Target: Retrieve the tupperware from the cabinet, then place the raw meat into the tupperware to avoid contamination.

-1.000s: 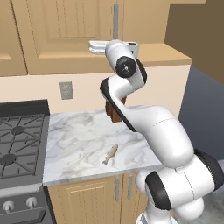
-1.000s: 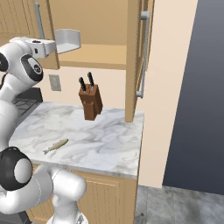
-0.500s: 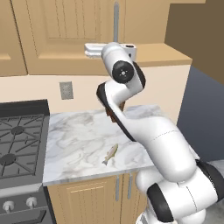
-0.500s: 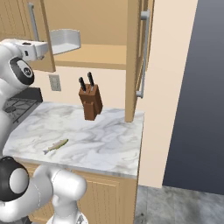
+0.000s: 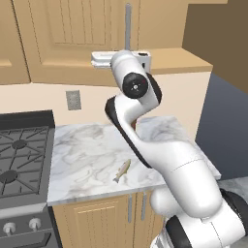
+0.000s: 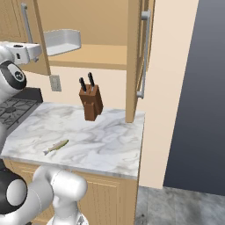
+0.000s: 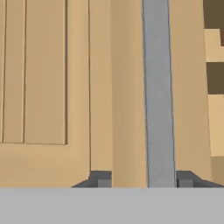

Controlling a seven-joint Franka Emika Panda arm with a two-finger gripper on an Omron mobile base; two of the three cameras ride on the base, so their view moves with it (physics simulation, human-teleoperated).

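Here the gripper (image 7: 141,180) is seen raised to the height of the cabinet (image 6: 94,26), its two dark fingertips (image 7: 101,179) held apart with the left door's silver bar handle (image 7: 158,92) standing between them, nearer the right-hand tip; whether either tip touches the bar cannot be told. Directly ahead of the hand, the panelled face of the left door (image 5: 72,38) is presented flat, its lower edge lying close to the hand in the left base view. Beyond the door's edge, to the hand's right, the cabinet interior is laid open, and the tupperware (image 6: 61,41) is found on the bottom shelf there, close to the shelf's front edge and roughly level with the hand. Further to the right the other door (image 6: 137,57) is swung wide, edge-on in the right base view. Well below the hand, the raw meat (image 5: 121,171) is laid on the marble counter (image 6: 105,145) near its front edge, with bare marble around it. A knife block (image 6: 90,102) is stood further back on the counter, well apart from the fish, and a stove (image 5: 19,160) is set against the counter's left edge.
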